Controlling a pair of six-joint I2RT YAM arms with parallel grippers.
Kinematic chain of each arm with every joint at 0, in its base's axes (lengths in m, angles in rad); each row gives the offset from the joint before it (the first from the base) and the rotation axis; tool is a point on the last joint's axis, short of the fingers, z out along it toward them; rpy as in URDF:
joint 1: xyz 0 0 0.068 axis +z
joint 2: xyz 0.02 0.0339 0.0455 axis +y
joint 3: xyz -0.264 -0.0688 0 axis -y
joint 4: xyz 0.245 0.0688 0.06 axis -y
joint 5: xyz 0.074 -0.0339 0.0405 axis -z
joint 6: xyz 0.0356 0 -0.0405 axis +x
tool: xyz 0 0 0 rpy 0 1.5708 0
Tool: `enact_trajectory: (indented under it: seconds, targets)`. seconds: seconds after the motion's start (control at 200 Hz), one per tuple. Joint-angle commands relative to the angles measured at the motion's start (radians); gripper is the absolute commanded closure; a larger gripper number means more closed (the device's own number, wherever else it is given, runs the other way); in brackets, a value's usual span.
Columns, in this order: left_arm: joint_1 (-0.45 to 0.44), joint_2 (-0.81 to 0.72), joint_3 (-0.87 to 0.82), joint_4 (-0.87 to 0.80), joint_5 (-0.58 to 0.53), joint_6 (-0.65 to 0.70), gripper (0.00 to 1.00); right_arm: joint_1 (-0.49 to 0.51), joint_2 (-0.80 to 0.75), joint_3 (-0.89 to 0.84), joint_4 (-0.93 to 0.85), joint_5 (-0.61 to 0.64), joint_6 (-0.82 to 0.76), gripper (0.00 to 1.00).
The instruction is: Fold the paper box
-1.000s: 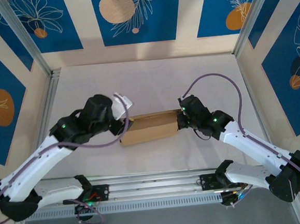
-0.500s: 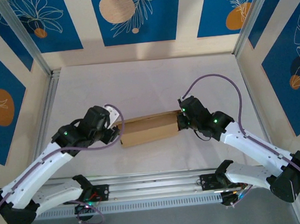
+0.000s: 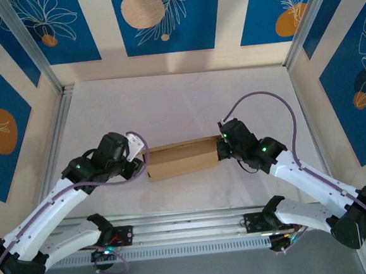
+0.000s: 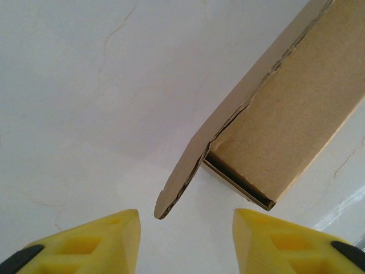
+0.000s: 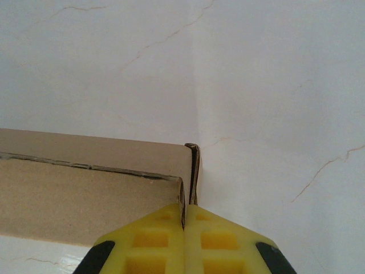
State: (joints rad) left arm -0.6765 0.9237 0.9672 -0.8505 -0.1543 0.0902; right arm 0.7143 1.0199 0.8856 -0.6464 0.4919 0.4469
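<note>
Your paper box point(image 3: 179, 159), plain brown cardboard, lies on the white table point(image 3: 186, 98) between the two arms. Your right gripper point(image 5: 183, 210) is clamped on the thin upright edge at the box's right end. At the box's left end, your left gripper point(image 4: 185, 220) hangs with fingers parted, just short of a loose flap point(image 4: 188, 165), grasping nothing.
</note>
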Motion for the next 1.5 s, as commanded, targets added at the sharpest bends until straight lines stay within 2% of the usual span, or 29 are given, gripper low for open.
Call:
enact_trajectory:
  seconds: [0.0,0.14,0.405,0.675,0.83,1.491]
  targets:
    - [0.011,-0.005,-0.016,0.019,0.018,0.031,0.59,0.007,0.005,-0.031,-0.054,0.010,0.009,1.00]
    - [0.011,0.011,-0.025,0.030,0.016,0.028,0.71,0.006,-0.002,-0.036,-0.052,0.012,0.010,1.00]
    - [0.012,0.047,-0.010,0.060,0.059,0.014,0.76,0.004,-0.009,-0.042,-0.047,-0.001,0.012,1.00]
    - [0.012,0.074,0.008,0.110,0.136,-0.049,0.91,0.005,0.001,-0.031,-0.048,-0.016,0.009,1.00]
    - [0.012,0.104,0.027,0.116,0.154,-0.091,0.96,0.005,0.010,-0.022,-0.050,-0.025,0.006,1.00]
    - [0.027,0.204,0.185,0.053,0.211,-0.400,0.97,0.010,0.048,0.003,-0.069,-0.046,0.006,1.00]
